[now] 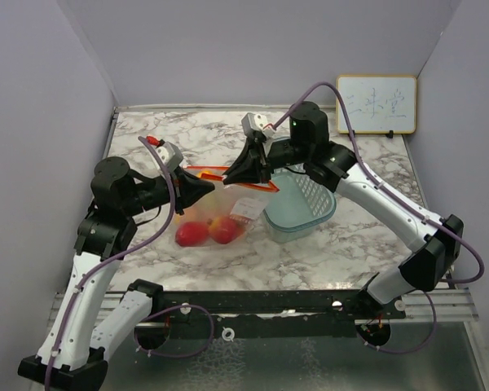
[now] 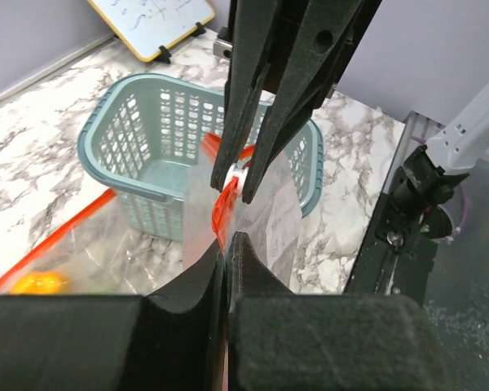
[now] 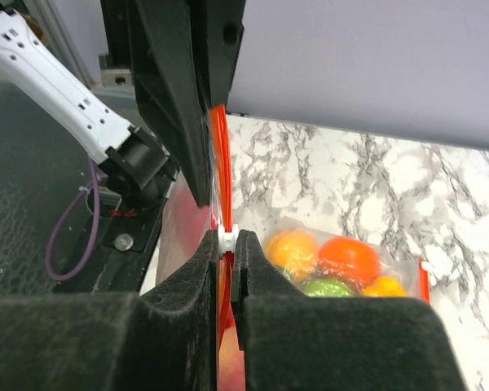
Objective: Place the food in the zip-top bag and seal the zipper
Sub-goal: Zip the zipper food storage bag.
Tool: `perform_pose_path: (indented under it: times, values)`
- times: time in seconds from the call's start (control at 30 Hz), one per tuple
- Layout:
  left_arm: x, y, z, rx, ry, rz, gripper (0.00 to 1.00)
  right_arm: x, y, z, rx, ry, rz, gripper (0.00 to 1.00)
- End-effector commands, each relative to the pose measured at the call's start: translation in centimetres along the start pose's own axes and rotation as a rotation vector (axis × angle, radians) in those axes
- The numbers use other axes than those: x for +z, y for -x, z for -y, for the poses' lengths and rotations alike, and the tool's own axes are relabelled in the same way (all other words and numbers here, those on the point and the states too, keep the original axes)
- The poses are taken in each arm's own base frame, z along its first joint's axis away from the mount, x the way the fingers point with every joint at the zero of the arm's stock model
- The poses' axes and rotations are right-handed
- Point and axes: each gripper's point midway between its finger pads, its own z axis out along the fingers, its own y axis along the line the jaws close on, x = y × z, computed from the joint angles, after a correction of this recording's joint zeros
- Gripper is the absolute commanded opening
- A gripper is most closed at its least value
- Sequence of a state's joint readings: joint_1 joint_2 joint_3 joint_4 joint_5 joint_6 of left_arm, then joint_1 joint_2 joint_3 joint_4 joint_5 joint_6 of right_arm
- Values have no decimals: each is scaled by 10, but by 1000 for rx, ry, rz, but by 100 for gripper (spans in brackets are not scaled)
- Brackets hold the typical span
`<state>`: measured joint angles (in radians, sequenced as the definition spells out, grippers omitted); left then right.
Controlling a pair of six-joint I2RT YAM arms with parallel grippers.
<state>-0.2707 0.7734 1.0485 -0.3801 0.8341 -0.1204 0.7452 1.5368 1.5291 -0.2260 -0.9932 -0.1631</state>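
Both grippers pinch the mouth of the zip-top bag. The left gripper has its jaws closed on the red-orange zipper. Just beyond it, the right gripper has its jaws closed on the zipper's small white slider. 2 toy fruits sit in the bag below both jaws. To seal well, the left gripper likely anchors the strip taut while the right draws the slider straight away. The fingers hide how much is sealed.

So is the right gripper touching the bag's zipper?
Touching. The right wrist view shows the right gripper shut on the zipper, pinching its white slider.
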Motion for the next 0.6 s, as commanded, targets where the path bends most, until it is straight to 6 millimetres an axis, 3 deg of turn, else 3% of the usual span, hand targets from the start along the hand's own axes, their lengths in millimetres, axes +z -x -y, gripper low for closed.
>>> perform_pose_path:
  times: [0.0, 0.13, 0.33, 0.57]
  values:
    - [-14, 32, -9, 102, 129, 76, 0, -21, -36, 6, 51, -50, -91, 1]
    - [-28, 41, -29, 130, 295, 91, 0, -41, -54, 17, 75, -89, -109, 2]
    - [-62, 59, -76, 120, 644, 150, 0, -60, -79, 29, 112, -142, -136, 1]
    - [-78, 67, -98, 93, 803, 223, 0, -77, -99, 50, 120, -295, -193, 2]
